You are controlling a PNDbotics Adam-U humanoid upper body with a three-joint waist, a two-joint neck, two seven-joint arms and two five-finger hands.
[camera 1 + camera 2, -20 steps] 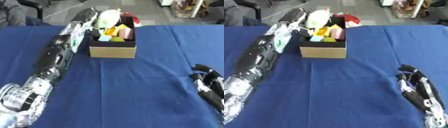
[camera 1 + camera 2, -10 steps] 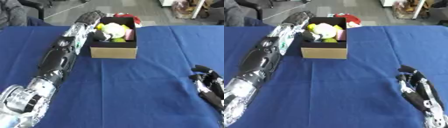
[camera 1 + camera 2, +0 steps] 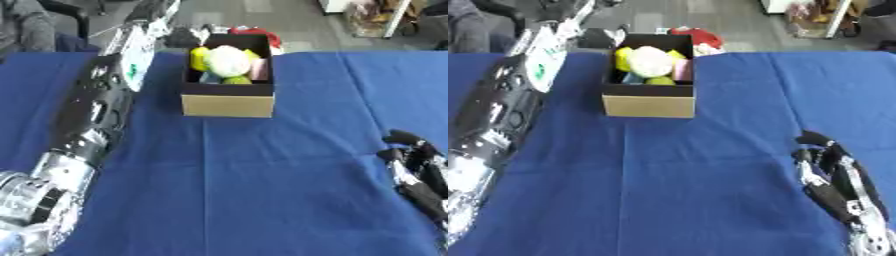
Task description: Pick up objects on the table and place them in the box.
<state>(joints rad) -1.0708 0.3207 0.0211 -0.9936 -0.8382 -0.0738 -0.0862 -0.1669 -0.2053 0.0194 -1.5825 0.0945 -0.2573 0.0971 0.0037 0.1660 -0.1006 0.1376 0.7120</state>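
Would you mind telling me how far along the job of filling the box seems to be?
Mostly done, it seems: the box holds a pale round thing among yellow, green and pink items. The left hand is raised beside the box's far left corner; the right hand rests holding nothing at the table's right edge. Only a red thing lies beyond the box.

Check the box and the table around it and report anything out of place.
One oddity: a red thing lies outside the box, just behind its far right corner. The pale ball and other items sit heaped inside the box, which stands upright.
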